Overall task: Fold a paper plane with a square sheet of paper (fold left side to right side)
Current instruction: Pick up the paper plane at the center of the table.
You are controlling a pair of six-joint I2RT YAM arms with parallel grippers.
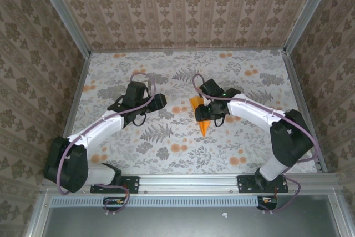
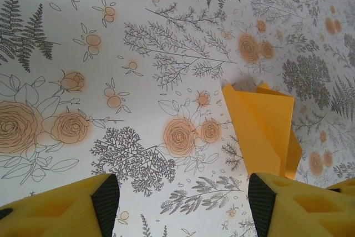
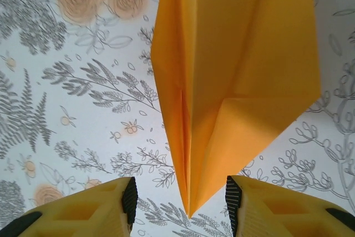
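The paper plane (image 1: 203, 126) lies on the cloth (image 1: 166, 137) — below the right fingers (image 3: 100, 209).

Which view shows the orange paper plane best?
Right wrist: the paper plane is close, creases and tip clear. Left wrist shows the paper plane smaller, off-centre; top view, tiny and partly covered.

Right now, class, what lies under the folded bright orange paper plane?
The folded bright orange paper plane lies on the flower-printed grey-white cloth. The cloth's print directly beneath is covered.

Paper plane (image 3: 233, 81), wide end off-frame
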